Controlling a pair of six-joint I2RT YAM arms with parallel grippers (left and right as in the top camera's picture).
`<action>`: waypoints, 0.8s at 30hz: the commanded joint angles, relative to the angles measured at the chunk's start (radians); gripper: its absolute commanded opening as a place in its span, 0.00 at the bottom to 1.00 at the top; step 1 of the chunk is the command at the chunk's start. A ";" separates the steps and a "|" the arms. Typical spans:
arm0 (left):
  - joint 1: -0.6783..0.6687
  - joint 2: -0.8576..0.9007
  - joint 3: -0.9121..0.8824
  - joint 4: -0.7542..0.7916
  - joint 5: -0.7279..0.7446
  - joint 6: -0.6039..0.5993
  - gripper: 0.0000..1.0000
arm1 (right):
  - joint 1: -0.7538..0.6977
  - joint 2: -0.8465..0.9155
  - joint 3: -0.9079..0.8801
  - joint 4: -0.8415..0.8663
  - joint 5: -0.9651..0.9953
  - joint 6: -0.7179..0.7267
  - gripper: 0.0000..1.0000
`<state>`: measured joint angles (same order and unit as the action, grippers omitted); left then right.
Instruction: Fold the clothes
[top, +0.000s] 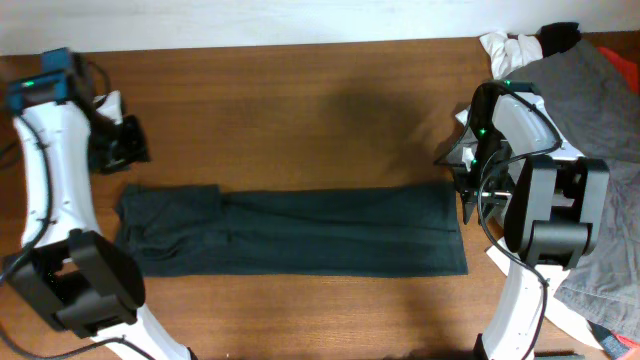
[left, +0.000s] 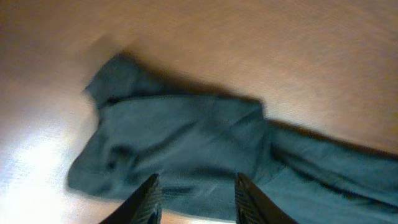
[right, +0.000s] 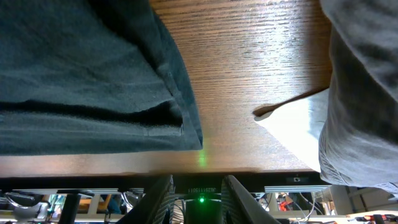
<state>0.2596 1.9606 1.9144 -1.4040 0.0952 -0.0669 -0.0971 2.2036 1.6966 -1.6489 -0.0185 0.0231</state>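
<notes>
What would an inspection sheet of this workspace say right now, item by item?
Surface: wooden table, brown, bare behind the shirt.
Job's things: dark teal T-shirt lies flat as a long folded strip across the table; no lettering shows.
Clutter: grey garments heaped at the right edge; white cloth at the back right corner.
Grippers: left gripper above the shirt's left end, fingers apart, nothing between them; right gripper by the shirt's right end, fingers apart, empty.
Cables: black cables run along both arms, off the shirt.
Surroundings: rails and gear show past the table edge in the right wrist view; details unclear.
</notes>
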 joint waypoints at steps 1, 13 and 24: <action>-0.081 0.030 -0.066 0.073 0.040 0.012 0.40 | 0.006 -0.039 -0.010 -0.002 0.015 0.003 0.30; -0.211 0.114 -0.232 0.256 0.019 0.008 0.45 | 0.006 -0.039 -0.010 -0.001 0.015 0.003 0.30; -0.218 0.244 -0.232 0.297 -0.013 0.008 0.50 | 0.006 -0.039 -0.010 -0.002 0.015 0.003 0.31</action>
<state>0.0460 2.1735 1.6890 -1.1126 0.0929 -0.0647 -0.0971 2.2036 1.6966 -1.6489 -0.0181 0.0227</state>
